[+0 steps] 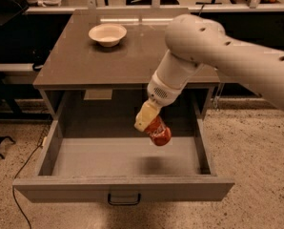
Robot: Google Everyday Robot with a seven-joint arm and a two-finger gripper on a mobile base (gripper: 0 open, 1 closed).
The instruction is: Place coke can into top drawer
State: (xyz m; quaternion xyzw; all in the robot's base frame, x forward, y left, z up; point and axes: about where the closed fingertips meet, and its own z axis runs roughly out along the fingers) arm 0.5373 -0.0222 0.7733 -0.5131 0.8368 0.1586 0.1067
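The coke can is red with white lettering and hangs tilted in my gripper, which is shut on it. The gripper's cream fingers clasp the can's upper end. The can is held above the middle of the open top drawer, a wide shallow grey drawer pulled fully out, with a small dark loop handle on its front panel. The can's shadow falls on the drawer floor below it. My white arm reaches in from the upper right.
A white bowl sits on the back left of the grey cabinet top. A cable lies on the speckled floor at the left. Dark desks and clutter stand behind the cabinet.
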